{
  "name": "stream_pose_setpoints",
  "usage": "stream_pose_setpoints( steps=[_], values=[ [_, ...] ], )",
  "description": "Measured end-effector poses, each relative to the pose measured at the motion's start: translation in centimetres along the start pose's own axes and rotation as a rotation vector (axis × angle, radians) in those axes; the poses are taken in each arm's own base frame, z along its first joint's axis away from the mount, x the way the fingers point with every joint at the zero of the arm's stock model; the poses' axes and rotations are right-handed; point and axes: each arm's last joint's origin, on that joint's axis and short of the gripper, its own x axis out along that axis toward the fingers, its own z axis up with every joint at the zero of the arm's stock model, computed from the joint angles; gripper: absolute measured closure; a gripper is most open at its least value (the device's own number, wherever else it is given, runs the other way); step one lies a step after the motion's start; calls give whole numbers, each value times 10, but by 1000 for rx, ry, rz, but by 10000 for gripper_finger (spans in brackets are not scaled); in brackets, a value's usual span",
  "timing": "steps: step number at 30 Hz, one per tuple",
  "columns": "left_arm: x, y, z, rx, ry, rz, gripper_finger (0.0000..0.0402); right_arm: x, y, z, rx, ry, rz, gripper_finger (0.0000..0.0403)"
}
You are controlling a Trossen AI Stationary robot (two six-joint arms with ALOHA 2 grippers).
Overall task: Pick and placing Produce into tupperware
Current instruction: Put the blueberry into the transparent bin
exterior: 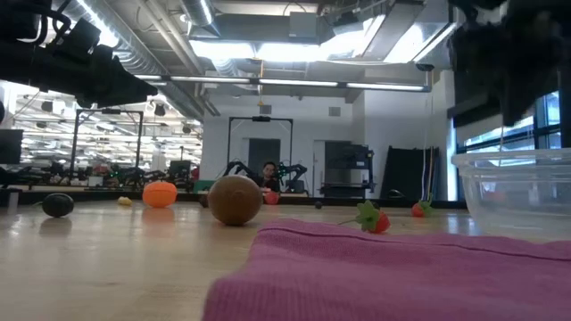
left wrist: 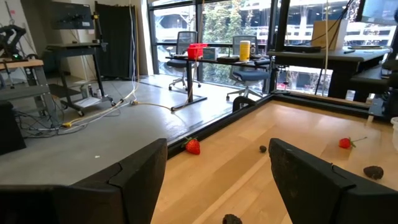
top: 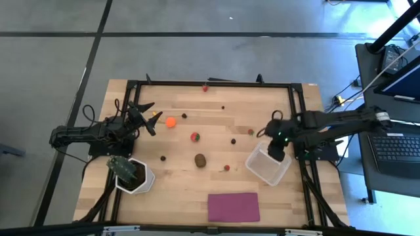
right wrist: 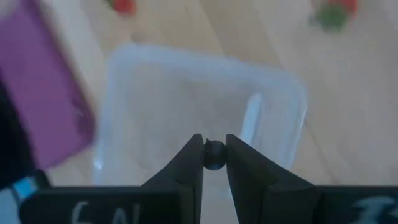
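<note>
The tupperware [top: 262,169], a clear shallow tub, stands on the table's right side. Above it my right gripper [right wrist: 215,149] is shut on a small dark berry [right wrist: 215,157]. More produce lies across the middle of the table: an orange ball [top: 170,122], a red-and-green piece [top: 195,137], a brown oval [top: 200,160], small red pieces [top: 226,168] and dark berries [top: 233,140]. My left gripper [top: 146,117] waits open at the table's left, with nothing between its fingers [left wrist: 134,180]. My right gripper pinches the dark berry's two sides [right wrist: 215,163] between its two fingers, at their free ends. The fingers point steeply down. The berry is lifted clear, over the inside of the tupperware [right wrist: 155,93].
A green plant in a white pot [top: 131,174] stands at the near left, close under the left arm. A flat magenta rectangle [top: 233,206] lies at the near edge. A black frame [top: 216,83] runs around the tabletop. Desks and cables stand beyond the right edge.
</note>
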Motion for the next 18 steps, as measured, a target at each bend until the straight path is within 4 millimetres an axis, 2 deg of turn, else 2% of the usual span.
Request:
stream_pose_setpoints(
  steps=[4, 10, 14, 18],
  values=[
    [0, 0, 0, 1, 0, 0, 127, 29, 2, -6, 21, 90, -63, 332],
    [0, 0, 0, 1, 1, 0, 127, 66, 4, -7, 40, 70, -35, 335],
    [0, 0, 0, 1, 1, 0, 127, 81, 4, -6, 80, 62, -44, 336],
    [0, 0, 0, 1, 1, 0, 127, 86, 4, -5, 89, 80, -57, 322]
  ],
)
